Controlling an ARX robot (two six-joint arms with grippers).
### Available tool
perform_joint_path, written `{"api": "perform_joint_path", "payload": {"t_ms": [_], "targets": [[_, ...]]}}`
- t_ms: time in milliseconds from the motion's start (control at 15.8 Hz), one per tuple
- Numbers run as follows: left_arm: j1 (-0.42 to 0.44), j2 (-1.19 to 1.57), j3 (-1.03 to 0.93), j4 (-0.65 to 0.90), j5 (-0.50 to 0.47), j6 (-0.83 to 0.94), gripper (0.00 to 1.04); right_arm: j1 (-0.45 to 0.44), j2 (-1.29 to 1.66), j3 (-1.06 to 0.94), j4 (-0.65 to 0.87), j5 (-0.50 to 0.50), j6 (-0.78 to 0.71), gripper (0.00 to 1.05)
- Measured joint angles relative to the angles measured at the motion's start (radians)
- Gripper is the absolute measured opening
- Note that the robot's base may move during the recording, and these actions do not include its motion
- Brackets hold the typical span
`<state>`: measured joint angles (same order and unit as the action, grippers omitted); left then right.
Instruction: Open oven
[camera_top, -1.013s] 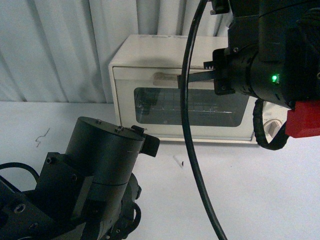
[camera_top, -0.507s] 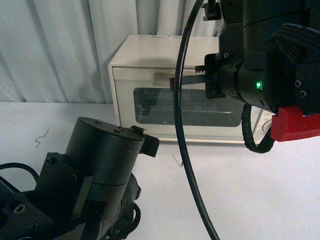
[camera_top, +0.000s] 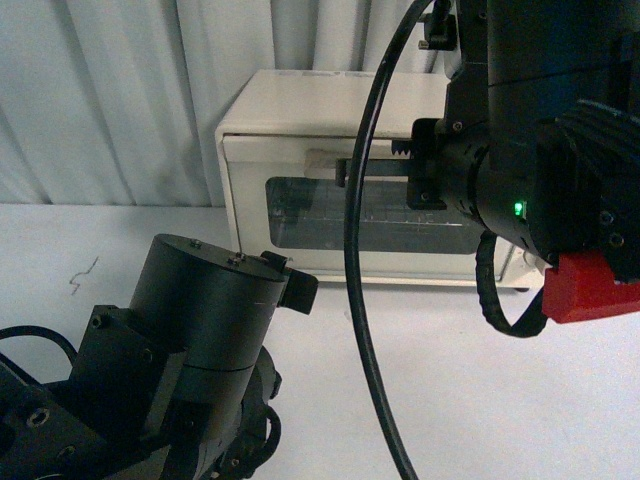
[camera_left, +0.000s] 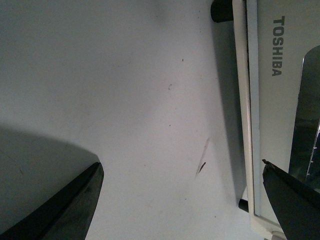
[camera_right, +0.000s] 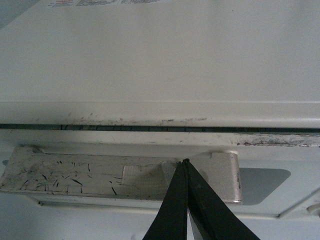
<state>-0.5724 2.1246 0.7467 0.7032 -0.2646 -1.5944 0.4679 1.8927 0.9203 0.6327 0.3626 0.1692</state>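
The cream-white oven stands at the back of a white worktop, against a pale pleated curtain. Its drop-down door is up and closed, and only a thin dark seam shows along the door's top edge in the right wrist view.

The right hand is pressed against the upper front of the oven. Its two dark fingers are drawn together with no gap between them. Their joined tips lie over the beige bar handle, nearer the right end of the bar. Nothing is gripped between them, and it is not clear whether the tips touch the bar. In the front view the right arm fills the upper right and hides the oven's right side. A black cable loops down in front of the glass window.

The left hand is spread wide and holds nothing. It hangs over bare worktop just in front of the oven's foot. Its camera shows the lower door edge, lettered TOSHIBA, near one finger. In the front view the left arm is bunched low in the foreground, well short of the oven.
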Motion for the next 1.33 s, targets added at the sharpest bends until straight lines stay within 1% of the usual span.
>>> {"api": "perform_joint_path", "payload": {"t_ms": [63,127,190,317,443,507,570,633,697,760,823,887,950,1013,1077,1140,1203,1267,1330], "targets": [[0.000,0.000,0.000,0.000,0.000,0.000,0.98,0.017,-0.019,-0.034,0.006,0.014,0.028,0.02],[0.000,0.000,0.000,0.000,-0.001,0.000,0.98,0.066,-0.069,-0.121,0.013,0.061,0.066,0.02],[0.000,0.000,0.000,0.000,0.000,0.000,0.98,0.098,-0.144,-0.208,-0.024,0.079,0.072,0.02],[0.000,0.000,0.000,0.001,0.001,0.000,0.98,0.127,-0.246,-0.281,-0.064,0.123,0.065,0.02],[0.000,0.000,-0.002,0.002,0.002,0.000,0.98,0.161,-0.431,-0.356,-0.171,0.200,0.036,0.02],[0.000,0.000,-0.002,0.002,0.003,-0.001,0.98,0.158,-0.635,-0.452,-0.359,0.352,0.069,0.02],[0.000,-0.002,-0.004,0.001,-0.001,-0.002,0.98,0.242,-0.949,-0.614,-0.682,0.494,0.206,0.18],[0.000,-0.001,-0.004,-0.001,0.000,-0.002,0.98,0.266,-1.139,-0.638,-0.916,0.537,0.342,0.31],[0.000,-0.001,-0.004,0.001,0.002,-0.002,0.98,0.209,-1.246,-0.654,-1.035,0.523,0.459,0.40],[0.000,-0.002,-0.004,0.000,0.002,-0.002,0.98,0.137,-1.316,-0.681,-1.133,0.481,0.558,0.49],[0.000,-0.002,-0.005,-0.001,-0.002,0.000,0.98,0.087,-1.343,-0.707,-1.179,0.450,0.621,0.56],[0.000,-0.002,-0.005,-0.001,-0.004,0.000,0.98,0.068,-1.365,-0.725,-1.174,0.426,0.675,0.67],[0.000,-0.002,-0.005,0.000,-0.001,0.000,0.98,0.091,-1.390,-0.716,-1.142,0.423,0.682,0.80],[0.000,-0.002,-0.005,0.000,0.003,-0.001,0.98,0.123,-1.374,-0.694,-1.091,0.441,0.672,0.94],[0.000,-0.002,-0.005,0.000,0.000,-0.001,0.98,0.142,-1.281,-0.689,-0.969,0.444,0.640,0.99],[0.000,-0.002,-0.005,0.000,-0.002,-0.001,0.98,0.176,-1.172,-0.690,-0.866,0.455,0.617,0.98],[0.000,-0.002,-0.005,0.000,0.000,-0.001,0.98,0.203,-1.085,-0.689,-0.820,0.478,0.613,0.98],[0.000,-0.002,-0.005,0.000,0.003,-0.001,0.98,0.207,-1.046,-0.690,-0.827,0.477,0.607,0.98],[0.000,-0.002,-0.005,0.001,0.003,-0.001,0.98,0.202,-1.036,-0.710,-0.738,0.471,0.574,0.97]]}}
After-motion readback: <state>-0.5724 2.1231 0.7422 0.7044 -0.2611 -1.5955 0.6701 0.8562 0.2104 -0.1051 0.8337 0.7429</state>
